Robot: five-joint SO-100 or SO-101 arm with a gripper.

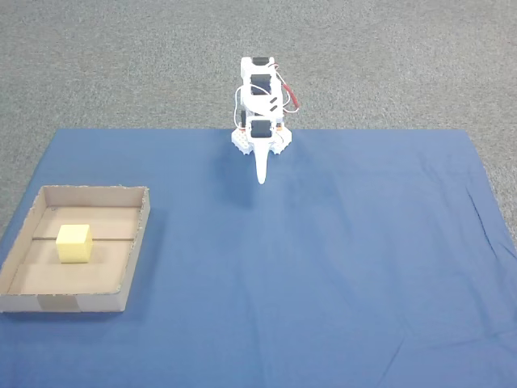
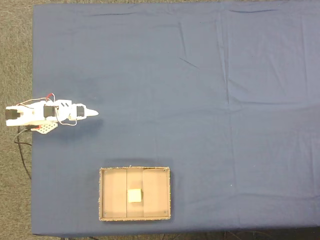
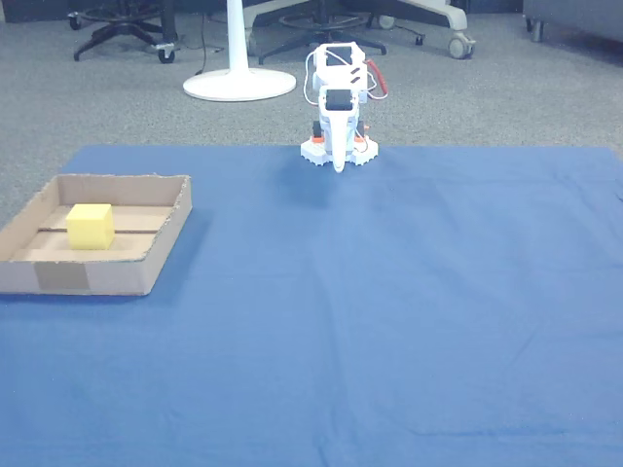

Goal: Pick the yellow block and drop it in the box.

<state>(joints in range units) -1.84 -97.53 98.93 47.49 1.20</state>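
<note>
Yellow block (image 1: 73,243) is seen resting on the floor of the box (image 1: 134,242), on the seam. Jaws (image 1: 261,176) are well away from it, nothing held; whether they are open or shut cannot be told. Block is judged light, rigid, matte; opposite flat faces suit gripping.

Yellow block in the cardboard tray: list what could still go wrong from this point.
1. The yellow block already sits on the floor seam of the cardboard tray, so another pick attempt could lift it back out.
2. The pincer is folded near the arm's base, apart from the tray; whether it is open or shut cannot be told. A sweep toward the tray could knock its low wall and shift it on the blue cloth.
</note>
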